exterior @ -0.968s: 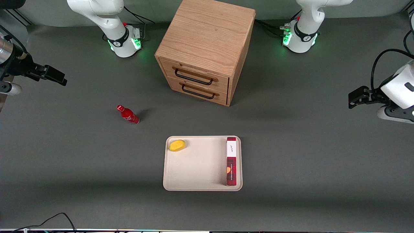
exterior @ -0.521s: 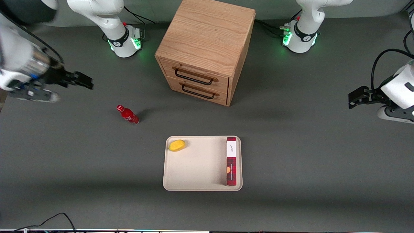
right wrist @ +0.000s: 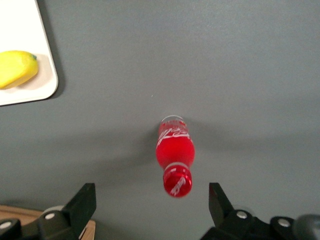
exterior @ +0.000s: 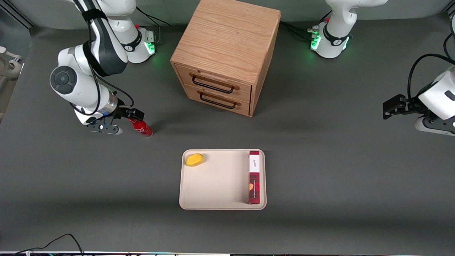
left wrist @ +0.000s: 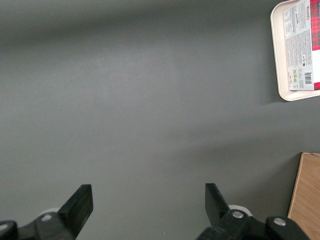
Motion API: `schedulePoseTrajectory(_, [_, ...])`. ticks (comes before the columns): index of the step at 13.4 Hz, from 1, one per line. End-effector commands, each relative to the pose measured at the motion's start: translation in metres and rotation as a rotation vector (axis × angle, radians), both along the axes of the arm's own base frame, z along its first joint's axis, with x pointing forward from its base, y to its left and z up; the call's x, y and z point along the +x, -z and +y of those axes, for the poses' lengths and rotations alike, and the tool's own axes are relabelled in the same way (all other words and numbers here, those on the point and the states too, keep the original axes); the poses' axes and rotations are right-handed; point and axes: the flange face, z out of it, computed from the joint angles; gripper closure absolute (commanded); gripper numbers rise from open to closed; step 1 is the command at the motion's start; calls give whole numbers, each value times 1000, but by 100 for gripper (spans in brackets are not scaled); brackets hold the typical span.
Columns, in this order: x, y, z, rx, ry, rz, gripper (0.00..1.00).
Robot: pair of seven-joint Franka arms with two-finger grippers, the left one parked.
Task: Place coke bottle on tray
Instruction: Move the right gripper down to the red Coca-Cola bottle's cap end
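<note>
The gripper point(exterior: 130, 114) hangs over the cap of the coke bottle point(exterior: 141, 127), fingers spread wide and holding nothing. The bottle stands upright on the bare table, well apart from the tray point(exterior: 217, 181), toward the working arm's end. The main risk is a tip-over: the bottle is narrow and tall (small footprint), so a finger point(right wrist: 220, 200) clipping the cap on descent, or closing off-centre, could knock it down and send it rolling
</note>
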Motion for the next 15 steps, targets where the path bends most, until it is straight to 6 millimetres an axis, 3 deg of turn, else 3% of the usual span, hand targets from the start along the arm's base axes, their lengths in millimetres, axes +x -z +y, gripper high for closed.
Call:
schedulePoseTrajectory(1, [-4,15,-5,-12,14,-24,0])
schedulePoseTrajectory(7, [-23,41,-10,-18,15,-28,3])
schedulePoseTrajectory(8, [-23,40,-10,-28,4,-32,14])
schedulePoseTrajectory(9, [-22,41,-12,-48,-13,-35,35])
schedulePoseTrajectory(11, [-22,41,-13,-57,-23,-39,97])
schedulePoseTrajectory(15, [-20,36,-13,-59,-26,-50,100])
